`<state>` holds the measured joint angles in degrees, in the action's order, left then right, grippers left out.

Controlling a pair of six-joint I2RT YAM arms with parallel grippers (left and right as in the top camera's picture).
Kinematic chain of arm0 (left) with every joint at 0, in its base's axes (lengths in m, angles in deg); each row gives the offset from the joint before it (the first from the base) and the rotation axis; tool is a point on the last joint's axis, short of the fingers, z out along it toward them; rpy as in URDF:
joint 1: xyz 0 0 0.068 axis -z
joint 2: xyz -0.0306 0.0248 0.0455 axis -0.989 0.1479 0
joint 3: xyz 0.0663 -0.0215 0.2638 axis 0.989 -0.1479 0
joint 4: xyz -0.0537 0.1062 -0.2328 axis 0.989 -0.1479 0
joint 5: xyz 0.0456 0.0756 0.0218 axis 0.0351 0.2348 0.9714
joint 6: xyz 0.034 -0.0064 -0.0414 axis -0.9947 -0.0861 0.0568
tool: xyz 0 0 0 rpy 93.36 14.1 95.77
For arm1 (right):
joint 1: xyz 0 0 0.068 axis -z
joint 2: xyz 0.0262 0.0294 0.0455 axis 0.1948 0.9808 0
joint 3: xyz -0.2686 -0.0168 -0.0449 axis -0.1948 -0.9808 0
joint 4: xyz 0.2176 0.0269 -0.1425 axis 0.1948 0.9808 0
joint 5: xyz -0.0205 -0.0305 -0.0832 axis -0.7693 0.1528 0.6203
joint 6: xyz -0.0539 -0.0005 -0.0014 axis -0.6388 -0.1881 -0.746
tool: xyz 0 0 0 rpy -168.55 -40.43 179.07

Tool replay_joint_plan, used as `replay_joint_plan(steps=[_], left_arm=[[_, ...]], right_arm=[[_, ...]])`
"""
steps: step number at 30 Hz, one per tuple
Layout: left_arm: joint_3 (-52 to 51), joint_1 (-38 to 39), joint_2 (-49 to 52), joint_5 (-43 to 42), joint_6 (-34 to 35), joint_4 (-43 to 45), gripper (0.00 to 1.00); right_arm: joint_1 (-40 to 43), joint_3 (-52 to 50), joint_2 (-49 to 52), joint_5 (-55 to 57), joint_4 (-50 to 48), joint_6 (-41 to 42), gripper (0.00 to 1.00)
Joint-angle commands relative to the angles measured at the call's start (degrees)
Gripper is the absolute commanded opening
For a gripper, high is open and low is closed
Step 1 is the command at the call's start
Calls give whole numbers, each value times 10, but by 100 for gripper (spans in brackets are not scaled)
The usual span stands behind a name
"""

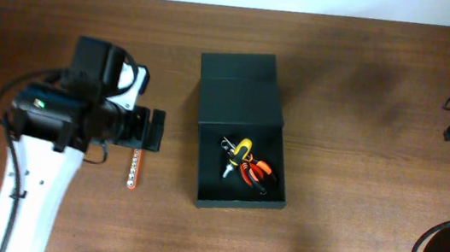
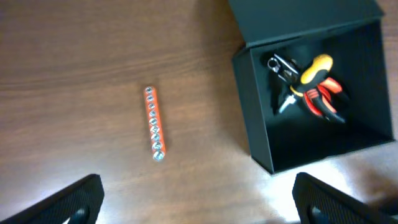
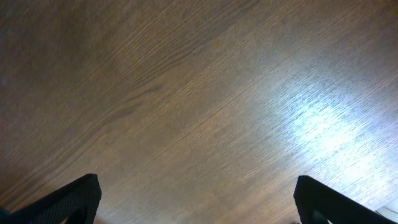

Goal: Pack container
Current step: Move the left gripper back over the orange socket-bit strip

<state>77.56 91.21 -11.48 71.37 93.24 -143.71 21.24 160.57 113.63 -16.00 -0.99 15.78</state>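
The left jaws and right jaws gaped wide, empty; ahead of the left jaws lay the orange bit holder (image 2: 153,123) and, rightward, the open container (image 2: 255,106), likely light, stiff board, best taken by its flap lid (image 2: 305,15) edge.

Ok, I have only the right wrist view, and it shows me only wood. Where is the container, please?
Observer: In the overhead view the container stands near the middle, its flap lid open.
Operator: Is something inside it already?
Observer: Yes, a yellow-handled tool and orange-handled pliers lie on its floor.
Operator: And is anything outside it, not yet packed?
Observer: An orange bit holder lies on the left arm's side of the container, with the open left pincer above it.
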Motion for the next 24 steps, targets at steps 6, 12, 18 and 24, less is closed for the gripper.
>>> replay_joint_plan(steps=[6, 12, 18, 24], left_arm=[[-170, -3, 1, -6, 56, 109, 99], [-195, -3, 65, 76, 226, 108, 99], [-201, -3, 126, 78, 156, 125, 99], [-213, -7, 155, 78, 56, 161, 99]], right_arm=[[-2, -2, -2, -1, 0, 5, 99], [-2, -2, -2, -1, 0, 5, 99], [-2, -2, -2, -1, 0, 5, 99], [-2, -2, -2, -1, 0, 5, 99]])
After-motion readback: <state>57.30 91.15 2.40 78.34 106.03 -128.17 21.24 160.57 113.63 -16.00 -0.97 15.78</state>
